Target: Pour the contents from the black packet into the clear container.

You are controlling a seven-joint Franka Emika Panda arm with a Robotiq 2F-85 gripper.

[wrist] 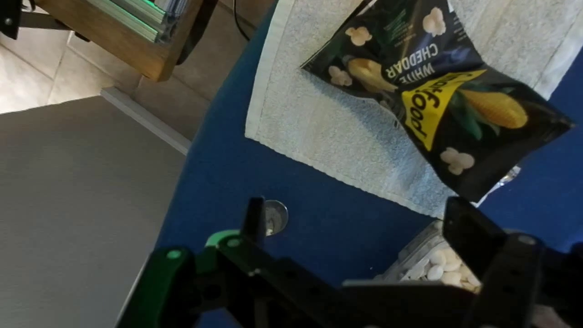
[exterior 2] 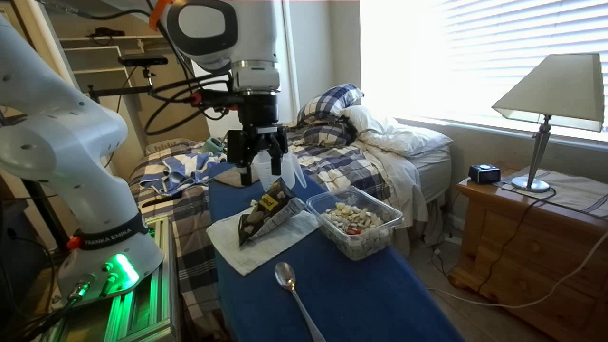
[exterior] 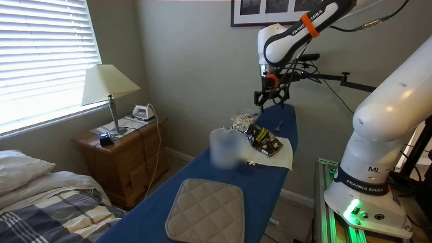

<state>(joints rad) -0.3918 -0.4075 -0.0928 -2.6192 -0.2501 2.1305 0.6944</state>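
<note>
The black packet (exterior: 265, 140) lies on a white cloth (exterior 2: 228, 244), with yellow lettering; it also shows in an exterior view (exterior 2: 266, 209) and the wrist view (wrist: 437, 105). The clear container (exterior: 219, 152), a translucent cup-like jug with a handle, stands beside the cloth and is partly blurred there; it also shows in an exterior view (exterior 2: 297, 168), partly behind the gripper and packet. My gripper (exterior 2: 261, 173) is open and empty, raised above the blue board. In the wrist view the fingers (wrist: 355, 214) are wide apart, and the packet lies beyond them.
A see-through box (exterior 2: 354, 230) of pale pieces sits beside the cloth. A spoon (exterior 2: 285, 275) lies on the blue ironing board (exterior 2: 370, 299). A quilted pad (exterior: 209, 209) lies past the jug. A few pale bits (exterior: 251, 163) lie near the packet.
</note>
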